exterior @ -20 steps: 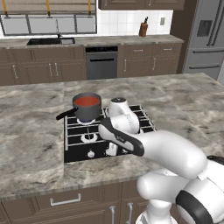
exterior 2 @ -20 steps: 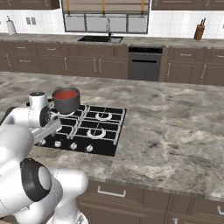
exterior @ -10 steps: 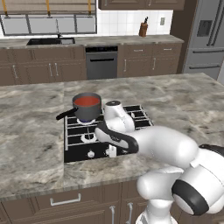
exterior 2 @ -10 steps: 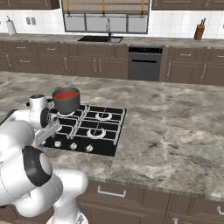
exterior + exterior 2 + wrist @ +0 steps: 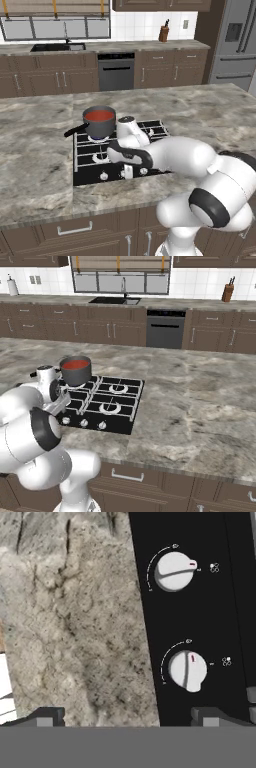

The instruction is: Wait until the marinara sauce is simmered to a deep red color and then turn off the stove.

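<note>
Sauce sat red in its saucepan on the stove; we held our gripper spread apart over 2 knobs, none yet grasped, so shutoff remained.

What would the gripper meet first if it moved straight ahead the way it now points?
Probably the front edge of the stove: the gripper points down over the seam between the stone counter and the black panel, with one knob just beside its line. Depth is unclear.

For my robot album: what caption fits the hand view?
Two white knobs on the black stove, beside the stone counter.
</note>
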{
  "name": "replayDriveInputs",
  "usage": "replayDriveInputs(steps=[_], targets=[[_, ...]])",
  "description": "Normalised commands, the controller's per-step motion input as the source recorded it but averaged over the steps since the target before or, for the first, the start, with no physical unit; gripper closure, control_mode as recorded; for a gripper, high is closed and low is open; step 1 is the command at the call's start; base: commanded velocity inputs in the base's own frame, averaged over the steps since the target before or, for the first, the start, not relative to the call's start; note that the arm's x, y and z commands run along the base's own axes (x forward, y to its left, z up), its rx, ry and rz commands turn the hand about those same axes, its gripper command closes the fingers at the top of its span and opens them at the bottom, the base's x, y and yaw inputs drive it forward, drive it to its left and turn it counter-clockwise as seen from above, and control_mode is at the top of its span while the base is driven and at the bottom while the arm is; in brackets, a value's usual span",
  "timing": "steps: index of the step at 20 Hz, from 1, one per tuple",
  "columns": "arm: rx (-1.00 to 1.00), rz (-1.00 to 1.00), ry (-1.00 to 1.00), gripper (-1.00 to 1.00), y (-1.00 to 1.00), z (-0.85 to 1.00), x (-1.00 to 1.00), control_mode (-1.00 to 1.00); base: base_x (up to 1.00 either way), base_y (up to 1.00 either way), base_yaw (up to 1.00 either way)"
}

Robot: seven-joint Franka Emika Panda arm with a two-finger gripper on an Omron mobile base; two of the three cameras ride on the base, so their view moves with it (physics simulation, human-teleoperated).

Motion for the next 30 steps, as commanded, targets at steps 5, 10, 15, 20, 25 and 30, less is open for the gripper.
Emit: replayDriveInputs(steps=[5, 10, 15, 20, 25, 30], targets=[[0.00, 0.04, 0.00, -1.00, 0.00, -0.14, 0.26, -1.00, 0.00, 0.00, 0.00], [0.00, 0.02, 0.01, -1.00, 0.02, -0.17, 0.20, -1.00, 0.00, 0.00, 0.00], [0.00, 0.01, 0.01, -1.00, 0.08, -0.20, 0.20, -1.00, 0.00, 0.00, 0.00], [0.00, 0.00, 0.01, -1.00, 0.07, -0.20, 0.13, -1.00, 0.00, 0.00, 0.00], [0.00, 0.01, 0.00, -1.00, 0.03, -0.19, 0.09, -1.00, 0.00, 0.00, 0.00], [0.00, 0.01, 0.02, -1.00, 0.00, -0.10, 0.04, -1.00, 0.00, 0.00, 0.00]])
